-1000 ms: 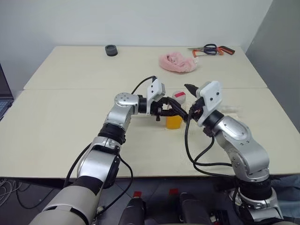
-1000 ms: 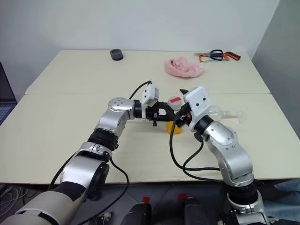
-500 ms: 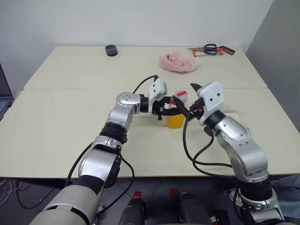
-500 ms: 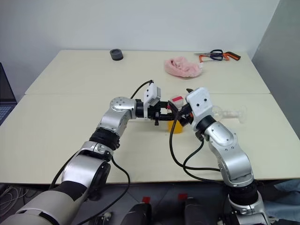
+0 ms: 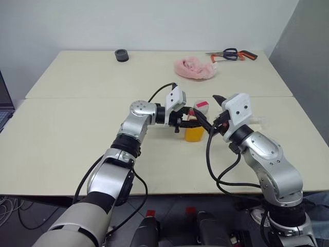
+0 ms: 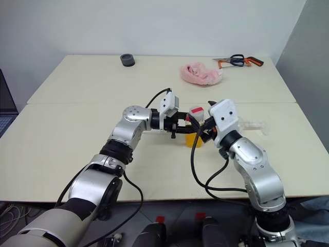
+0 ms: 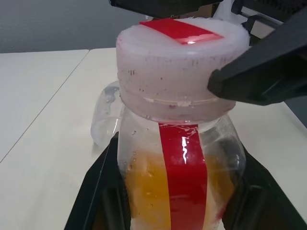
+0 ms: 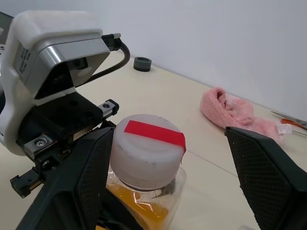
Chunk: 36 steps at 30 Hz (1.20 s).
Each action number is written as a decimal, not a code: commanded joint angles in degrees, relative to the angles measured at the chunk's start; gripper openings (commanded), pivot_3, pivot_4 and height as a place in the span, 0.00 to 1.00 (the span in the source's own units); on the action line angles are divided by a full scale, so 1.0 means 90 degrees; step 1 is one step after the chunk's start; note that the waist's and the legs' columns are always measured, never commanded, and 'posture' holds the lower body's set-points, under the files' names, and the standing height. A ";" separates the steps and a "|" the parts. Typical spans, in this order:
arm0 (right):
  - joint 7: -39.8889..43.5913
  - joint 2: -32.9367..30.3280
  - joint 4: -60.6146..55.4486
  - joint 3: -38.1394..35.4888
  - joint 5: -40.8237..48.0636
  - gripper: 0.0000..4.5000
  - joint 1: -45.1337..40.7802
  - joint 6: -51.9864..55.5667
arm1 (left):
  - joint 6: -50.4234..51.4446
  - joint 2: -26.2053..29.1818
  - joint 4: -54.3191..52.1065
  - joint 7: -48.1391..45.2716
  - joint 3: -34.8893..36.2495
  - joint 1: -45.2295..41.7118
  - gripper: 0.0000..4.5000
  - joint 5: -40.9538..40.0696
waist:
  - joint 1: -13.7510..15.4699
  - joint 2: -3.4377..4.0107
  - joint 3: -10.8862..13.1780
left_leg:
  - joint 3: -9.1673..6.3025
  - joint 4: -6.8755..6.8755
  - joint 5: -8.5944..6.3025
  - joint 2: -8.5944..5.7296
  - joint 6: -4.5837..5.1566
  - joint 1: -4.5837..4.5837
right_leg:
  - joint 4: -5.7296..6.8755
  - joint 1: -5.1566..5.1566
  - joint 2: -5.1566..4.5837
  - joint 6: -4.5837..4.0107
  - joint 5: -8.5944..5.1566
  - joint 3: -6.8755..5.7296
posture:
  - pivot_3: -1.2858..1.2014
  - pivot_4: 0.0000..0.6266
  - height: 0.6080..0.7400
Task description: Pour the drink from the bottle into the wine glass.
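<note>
The left gripper (image 7: 177, 211) clamped the bottle (image 5: 194, 126) at table centre; the wine glass (image 6: 250, 125) lay at its three o'clock. The right gripper (image 8: 165, 182) stood wide around the white cap (image 8: 147, 149). Light, thin-walled plastic probably dents, so gripping the stiffer cap suits.

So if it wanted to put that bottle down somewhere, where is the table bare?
The near-left stretch of the table is bare, and so is the far strip between the black ring and the pink cloth. The middle is crowded: the left gripper holds the bottle, with the right gripper open around its cap and the wine glass lying to the right.
</note>
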 commanded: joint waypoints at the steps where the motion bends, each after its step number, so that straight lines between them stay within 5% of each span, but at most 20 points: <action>1: -0.0128 -0.0154 -0.0283 -0.0590 -0.0012 0.87 0.0062 0.0091 | -0.0145 0.0138 -0.0094 -0.0035 0.0182 -0.0136 0.40 -0.0099 | 0.0001 0.0000 0.0000 | 0.0000 0.0000 0.0000 0.0000 0.0000 0.0000 | -0.0001 0.0000 0.0000 0.0000 0.0000 0.0000 | 0.52 0.24 1.00; 13: 0.0028 0.0017 -0.0689 -0.0475 0.0713 0.87 -0.0048 0.0583 | -0.0175 0.0153 -0.0061 -0.0012 0.0185 -0.0151 0.40 -0.0103 | -0.0003 0.0000 0.0000 | 0.0000 0.0000 0.0000 0.0001 0.0000 0.0000 | 0.0000 0.0000 0.0000 0.0000 0.0000 -0.0001 | 0.52 0.24 1.00; 30: -0.0343 0.0630 0.0188 0.0080 0.0436 0.87 -0.0447 0.0527 | -0.0203 0.0175 -0.0036 -0.0044 0.0189 -0.0195 0.40 -0.0089 | -0.0002 0.0000 0.0000 | 0.0000 0.0001 0.0000 0.0001 0.0000 0.0001 | 0.0002 0.0000 0.0000 0.0000 0.0000 0.0000 | 0.52 0.24 1.00; 36: -0.0329 0.0700 0.0252 0.0076 0.0357 0.52 -0.0492 0.0318 | -0.0198 0.0181 -0.0046 -0.0044 0.0185 -0.0184 0.40 -0.0085 | -0.0003 0.0000 0.0000 | -0.0001 0.0001 0.0000 0.0001 0.0000 0.0001 | 0.0002 0.0000 0.0000 0.0000 0.0000 0.0000 | 0.52 0.24 1.00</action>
